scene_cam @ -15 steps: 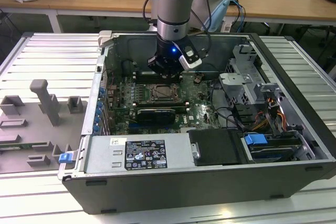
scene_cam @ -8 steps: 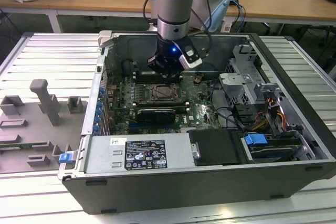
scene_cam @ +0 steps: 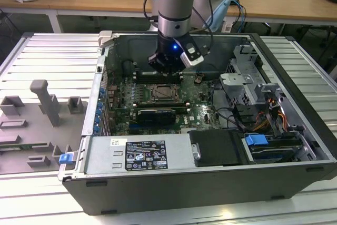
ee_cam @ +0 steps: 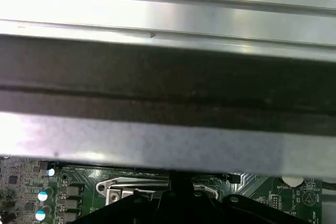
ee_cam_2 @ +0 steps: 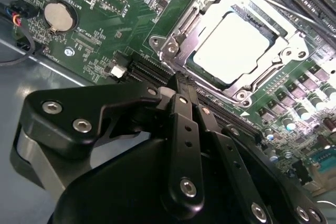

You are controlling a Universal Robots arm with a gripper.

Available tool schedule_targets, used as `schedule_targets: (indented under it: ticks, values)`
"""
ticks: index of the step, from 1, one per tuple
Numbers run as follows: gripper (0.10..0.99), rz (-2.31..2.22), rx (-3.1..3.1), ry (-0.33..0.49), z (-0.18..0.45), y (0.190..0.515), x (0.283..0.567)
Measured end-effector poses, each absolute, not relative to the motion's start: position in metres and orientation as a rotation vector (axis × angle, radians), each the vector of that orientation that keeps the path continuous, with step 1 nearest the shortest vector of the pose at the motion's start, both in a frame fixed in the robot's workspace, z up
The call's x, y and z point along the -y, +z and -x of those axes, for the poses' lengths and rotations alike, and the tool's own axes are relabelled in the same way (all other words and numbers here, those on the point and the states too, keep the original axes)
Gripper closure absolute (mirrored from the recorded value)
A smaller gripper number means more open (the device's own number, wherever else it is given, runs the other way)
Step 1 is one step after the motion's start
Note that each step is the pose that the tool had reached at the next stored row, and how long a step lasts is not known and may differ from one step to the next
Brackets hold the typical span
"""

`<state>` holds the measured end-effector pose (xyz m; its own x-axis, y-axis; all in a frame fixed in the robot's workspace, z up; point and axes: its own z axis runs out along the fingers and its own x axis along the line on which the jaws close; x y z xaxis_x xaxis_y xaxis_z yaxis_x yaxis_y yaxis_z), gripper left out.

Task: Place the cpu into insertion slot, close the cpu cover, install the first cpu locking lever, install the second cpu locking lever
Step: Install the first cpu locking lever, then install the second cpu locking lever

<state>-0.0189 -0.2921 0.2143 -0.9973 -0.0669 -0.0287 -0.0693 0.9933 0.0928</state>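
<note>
**Gripper pressed together beside the socket, cpu already seated**

Second wrist view gives the key relation: the gripper [ee_cam_2: 181,85] sits in the lower middle of the frame, and the insertion slot [ee_cam_2: 239,43] lies up and to the right of its tip, just beyond it. The two black fingers are pressed together and hold nothing. Their tip is at the near corner of the socket frame, close to a locking lever [ee_cam_2: 168,59] that runs along the left edge of the socket; whether it touches the lever I cannot tell.

The cpu [ee_cam_2: 231,45] lies flat in the slot, its pale metal top showing through the cut-out of the cpu cover [ee_cam_2: 202,17], which appears to lie down over it.

In the exterior view, the arm comes from the upper middle of the frame and points almost straight down into the open computer case [scene_cam: 295,146]. The gripper [scene_cam: 167,70] hangs just above the socket [scene_cam: 164,94], at its far edge, in the centre of the green motherboard [scene_cam: 121,96].
</note>
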Motion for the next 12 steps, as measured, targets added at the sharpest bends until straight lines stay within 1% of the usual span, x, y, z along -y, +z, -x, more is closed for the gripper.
schedule_targets:
  ticks: [12]
  values:
    - [0.98, 0.106, -3.111, 0.146, 0.0189, 0.2143, 0.2979]
